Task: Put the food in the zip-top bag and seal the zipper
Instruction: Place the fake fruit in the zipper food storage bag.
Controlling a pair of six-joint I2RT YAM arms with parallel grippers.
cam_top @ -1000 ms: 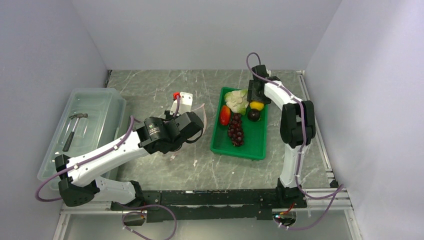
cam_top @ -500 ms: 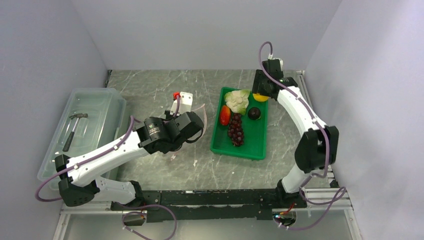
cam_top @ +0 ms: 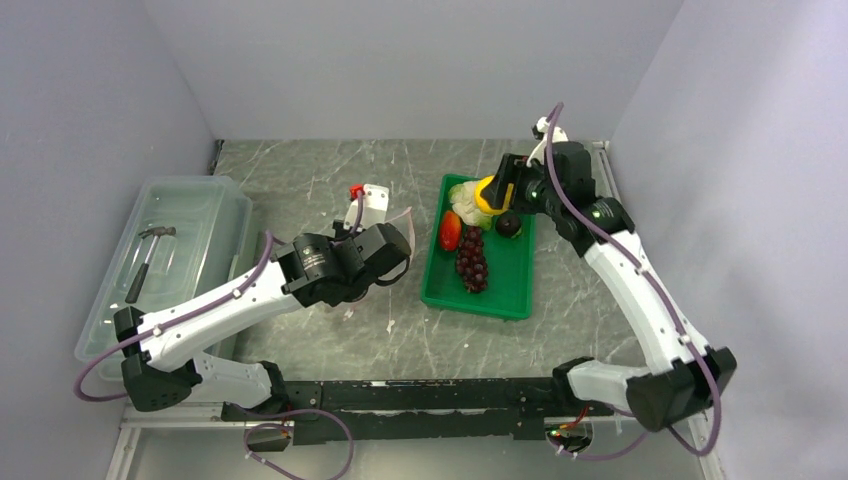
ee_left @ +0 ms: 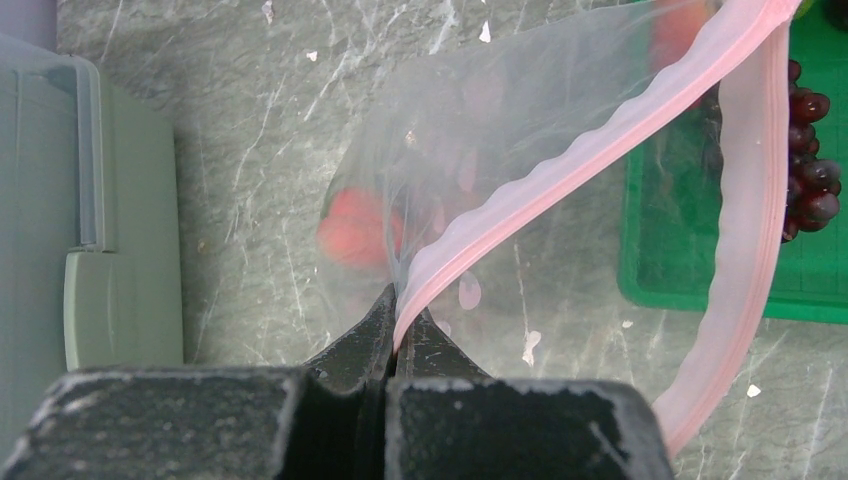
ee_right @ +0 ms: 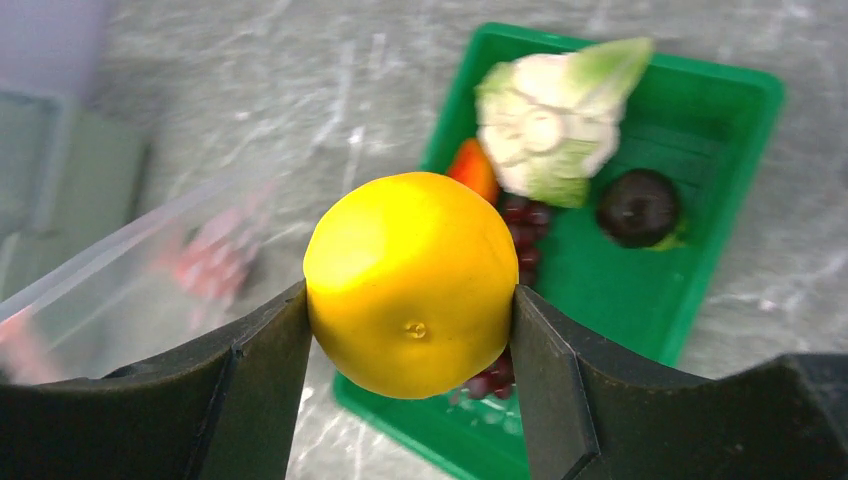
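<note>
The right end effector (ee_right: 410, 335) pinches the orange-yellow fruit (ee_right: 400, 250) between its two fingers. One pad sits on each flank, and the jaws are spread to the fruit's width. In the top view it hangs in the upper right of the frame, over the far end of the green tray (cam_top: 500, 288), so the fruit is in the air and clear of the tray. The other food lies in the tray: the leafy vegetable (cam_top: 472, 205), the red tomato-like piece (cam_top: 450, 231), the grape bunch (cam_top: 472, 262) and a dark round piece (cam_top: 508, 228).

The left end effector (ee_left: 396, 325), near the centre of the top view, is pressed together on the zipper (ee_left: 600, 140) at one corner of the zip-top bag (ee_left: 500, 100). In the left wrist view one lip of the strip runs from the fingertips toward the upper right, and the other loops down the right edge. The mouth therefore gapes toward the tray. This grip looks meant to lift one lip and offer an open target. The bag hangs from the grip above the tabletop (cam_top: 300, 170) just left of the tray. A red blur (ee_left: 355, 225) shows through the plastic, and I cannot tell whether it is inside the bag or beyond it.

The step in hand appears to be carrying the fruit across to the mouth. The task looks early, with four pieces in the tray and the zipper unsealed. The fruit should pass the strip before release, since a round piece could roll off the limp film.
</note>
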